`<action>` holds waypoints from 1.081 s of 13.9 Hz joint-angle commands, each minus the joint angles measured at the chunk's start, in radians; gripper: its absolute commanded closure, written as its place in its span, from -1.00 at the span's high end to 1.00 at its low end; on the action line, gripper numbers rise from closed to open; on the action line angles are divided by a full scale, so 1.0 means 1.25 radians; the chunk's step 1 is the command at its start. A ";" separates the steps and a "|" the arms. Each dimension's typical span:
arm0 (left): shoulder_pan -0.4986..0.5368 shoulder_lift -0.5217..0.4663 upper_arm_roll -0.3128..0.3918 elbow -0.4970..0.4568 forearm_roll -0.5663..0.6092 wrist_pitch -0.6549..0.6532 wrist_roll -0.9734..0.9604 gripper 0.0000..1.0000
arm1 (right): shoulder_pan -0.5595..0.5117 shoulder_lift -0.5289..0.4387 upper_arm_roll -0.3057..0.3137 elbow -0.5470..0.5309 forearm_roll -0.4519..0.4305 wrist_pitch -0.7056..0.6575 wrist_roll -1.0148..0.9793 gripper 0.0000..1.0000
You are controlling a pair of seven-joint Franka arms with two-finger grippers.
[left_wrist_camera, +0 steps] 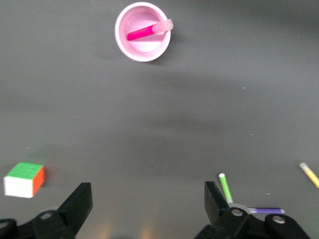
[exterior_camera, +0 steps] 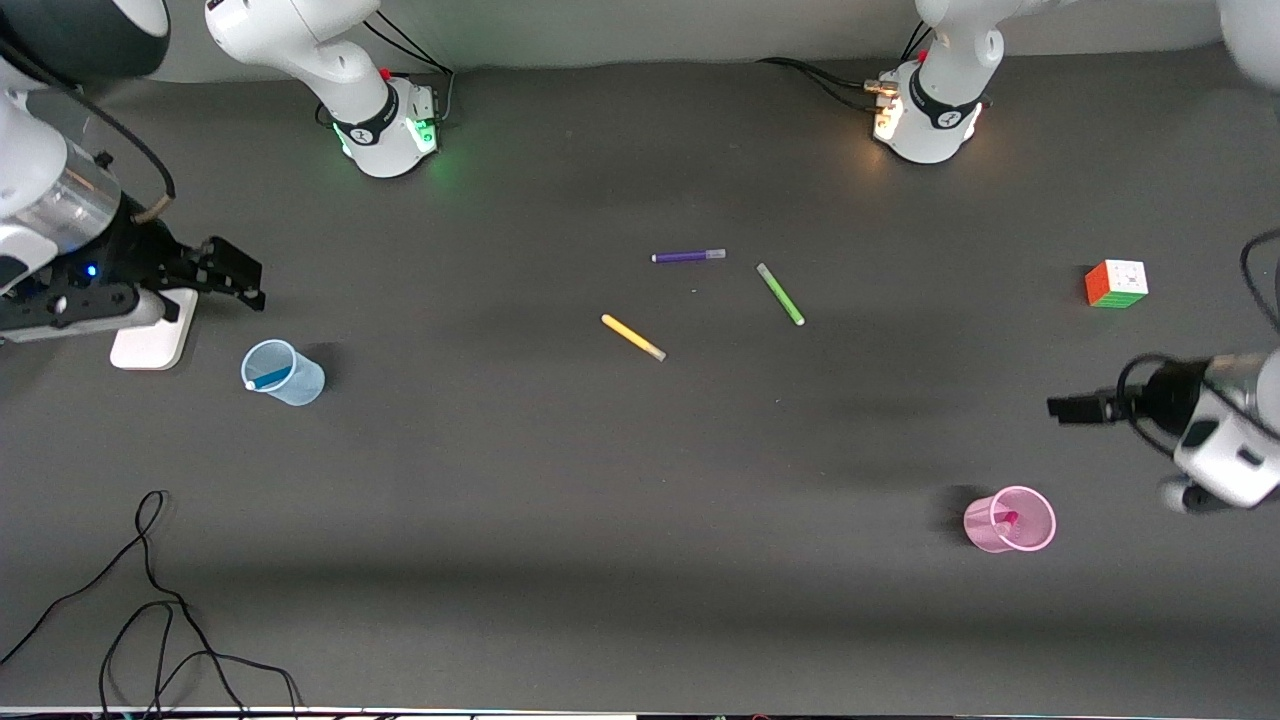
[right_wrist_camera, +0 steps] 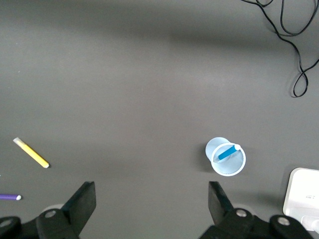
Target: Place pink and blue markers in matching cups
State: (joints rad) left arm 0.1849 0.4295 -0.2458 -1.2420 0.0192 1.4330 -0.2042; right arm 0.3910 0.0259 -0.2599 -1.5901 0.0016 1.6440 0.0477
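The translucent blue cup (exterior_camera: 285,373) stands at the right arm's end of the table with the blue marker (exterior_camera: 268,379) leaning inside it; both show in the right wrist view, cup (right_wrist_camera: 219,149) and marker (right_wrist_camera: 227,153). The pink cup (exterior_camera: 1012,520) stands at the left arm's end with the pink marker (exterior_camera: 1004,519) inside it; both show in the left wrist view, cup (left_wrist_camera: 130,20) and marker (left_wrist_camera: 142,33). My right gripper (exterior_camera: 248,280) (right_wrist_camera: 152,199) is open and empty, up over bare table beside the blue cup. My left gripper (exterior_camera: 1065,408) (left_wrist_camera: 148,199) is open and empty, up over bare table beside the pink cup.
A purple marker (exterior_camera: 688,256), a green marker (exterior_camera: 780,294) and a yellow marker (exterior_camera: 633,337) lie mid-table. A colour cube (exterior_camera: 1116,284) sits at the left arm's end. A white pad (exterior_camera: 152,340) lies under the right arm. A black cable (exterior_camera: 150,600) trails near the front edge.
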 commanded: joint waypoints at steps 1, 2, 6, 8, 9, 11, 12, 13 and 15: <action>0.007 -0.222 0.019 -0.266 0.037 0.099 0.043 0.99 | -0.132 0.014 0.113 0.038 0.016 -0.019 0.010 1.00; 0.008 -0.261 0.019 -0.307 0.043 0.122 0.052 0.99 | -0.175 0.010 0.147 0.038 0.016 -0.020 0.011 1.00; 0.015 -0.374 0.020 -0.469 0.044 0.234 0.053 0.99 | -0.223 0.001 0.192 0.031 0.012 -0.027 0.006 1.00; 0.014 -0.372 0.020 -0.464 0.036 0.232 0.053 0.99 | -0.235 0.005 0.193 0.029 0.012 -0.027 0.004 1.00; 0.014 -0.371 0.020 -0.455 0.036 0.227 0.057 0.99 | -0.232 0.006 0.193 0.030 0.012 -0.027 0.005 1.00; 0.014 -0.364 0.020 -0.428 0.030 0.201 0.063 0.99 | -0.229 0.006 0.192 0.030 0.012 -0.027 0.006 1.00; 0.014 -0.358 0.020 -0.415 0.029 0.186 0.063 0.99 | -0.229 0.006 0.192 0.029 0.012 -0.028 0.006 1.00; 0.014 -0.357 0.020 -0.408 0.029 0.179 0.063 0.99 | -0.229 0.006 0.192 0.030 0.012 -0.028 0.007 1.00; 0.014 -0.355 0.020 -0.391 0.029 0.173 0.064 0.99 | -0.229 0.009 0.192 0.031 0.011 -0.028 0.007 1.00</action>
State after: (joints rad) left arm 0.1960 -0.0039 -0.2208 -1.7578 0.0597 1.6803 -0.1481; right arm 0.1173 0.0320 -0.0319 -1.5634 0.0018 1.6261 0.0477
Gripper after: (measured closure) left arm 0.000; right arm 0.000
